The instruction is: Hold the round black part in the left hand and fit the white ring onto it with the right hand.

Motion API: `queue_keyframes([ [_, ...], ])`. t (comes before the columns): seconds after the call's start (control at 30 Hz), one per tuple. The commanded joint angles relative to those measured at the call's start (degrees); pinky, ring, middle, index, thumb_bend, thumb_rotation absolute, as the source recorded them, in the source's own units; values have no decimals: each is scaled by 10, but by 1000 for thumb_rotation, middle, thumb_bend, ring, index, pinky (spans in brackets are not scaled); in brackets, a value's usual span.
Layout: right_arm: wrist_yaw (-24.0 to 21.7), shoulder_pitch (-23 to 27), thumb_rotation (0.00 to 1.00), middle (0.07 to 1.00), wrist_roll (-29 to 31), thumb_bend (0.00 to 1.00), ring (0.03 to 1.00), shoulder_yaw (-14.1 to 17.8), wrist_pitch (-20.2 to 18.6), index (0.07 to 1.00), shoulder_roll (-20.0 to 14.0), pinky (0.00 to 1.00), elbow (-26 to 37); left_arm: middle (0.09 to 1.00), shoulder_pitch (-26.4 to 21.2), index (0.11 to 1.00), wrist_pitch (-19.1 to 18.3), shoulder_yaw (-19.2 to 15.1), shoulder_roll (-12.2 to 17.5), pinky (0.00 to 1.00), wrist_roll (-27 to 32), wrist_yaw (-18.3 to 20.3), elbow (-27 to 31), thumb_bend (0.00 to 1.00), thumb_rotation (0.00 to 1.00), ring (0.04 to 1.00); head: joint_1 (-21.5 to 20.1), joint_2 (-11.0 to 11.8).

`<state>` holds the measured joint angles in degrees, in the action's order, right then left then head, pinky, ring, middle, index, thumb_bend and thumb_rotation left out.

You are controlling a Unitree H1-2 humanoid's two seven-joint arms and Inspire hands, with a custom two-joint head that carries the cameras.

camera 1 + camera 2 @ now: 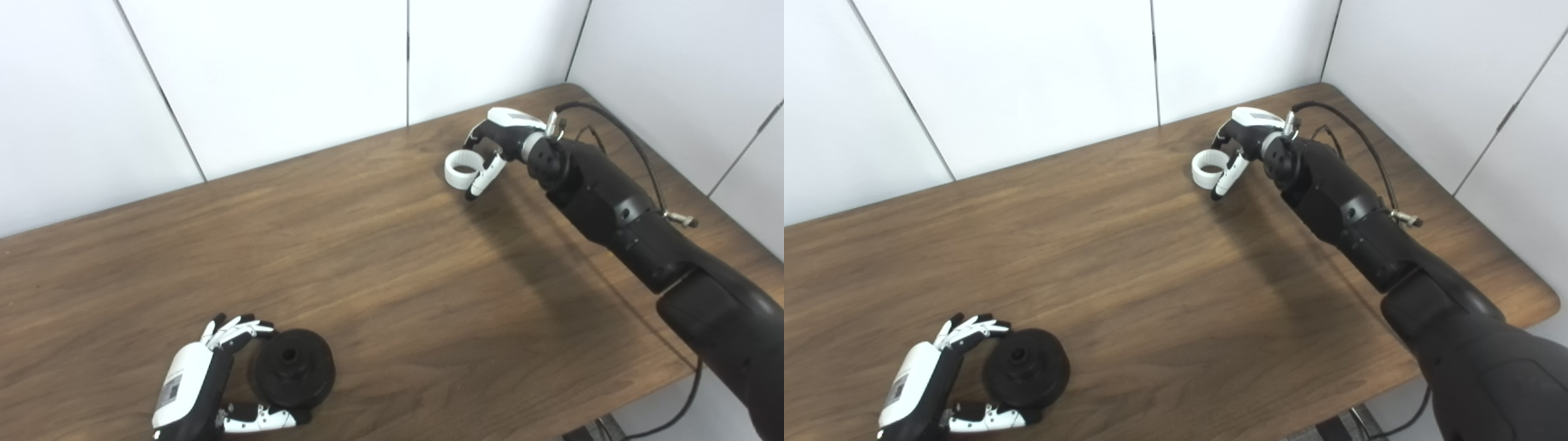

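Observation:
The round black part [295, 367] lies flat on the wooden table [392, 245] near its front left, hub hole facing up. My left hand [196, 380] wraps it from the left, with fingers [242, 329] on its far rim and the thumb [263, 419] along its near rim. The white ring [460, 168] is at the far back of the table, right of centre. My right hand [505, 131] is closed on the ring from the right, its thumb [484, 177] against the ring's near side and its fingers behind it. Whether the ring touches the table I cannot tell.
White wall panels [275, 79] stand close behind the table and along its right side. The table's rounded front right corner [1543, 300] lies beside my right arm. A black cable [618, 131] loops off the right forearm.

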<state>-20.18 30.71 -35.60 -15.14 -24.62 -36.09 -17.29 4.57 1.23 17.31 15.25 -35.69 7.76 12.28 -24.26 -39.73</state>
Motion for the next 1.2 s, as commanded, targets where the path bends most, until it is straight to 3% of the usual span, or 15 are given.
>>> queue_keyframes([
  [0.0, 10, 25, 213, 859, -9, 917, 925, 4, 0, 683, -10, 959, 9, 784, 7, 484, -14, 5, 3, 1000, -6, 18, 2, 522, 49, 874, 0, -1],
  [0.63, 16, 23, 196, 830, -6, 887, 902, 3, 8, 633, -8, 907, 7, 780, 7, 484, -15, 7, 5, 1000, -5, 18, 6, 522, 49, 869, 0, -3],
  [1.17, 12, 32, 211, 842, -19, 910, 907, -5, 3, 673, -1, 918, -3, 779, 7, 484, -22, 7, 3, 1000, -10, 18, 8, 522, 49, 870, 2, -4],
])
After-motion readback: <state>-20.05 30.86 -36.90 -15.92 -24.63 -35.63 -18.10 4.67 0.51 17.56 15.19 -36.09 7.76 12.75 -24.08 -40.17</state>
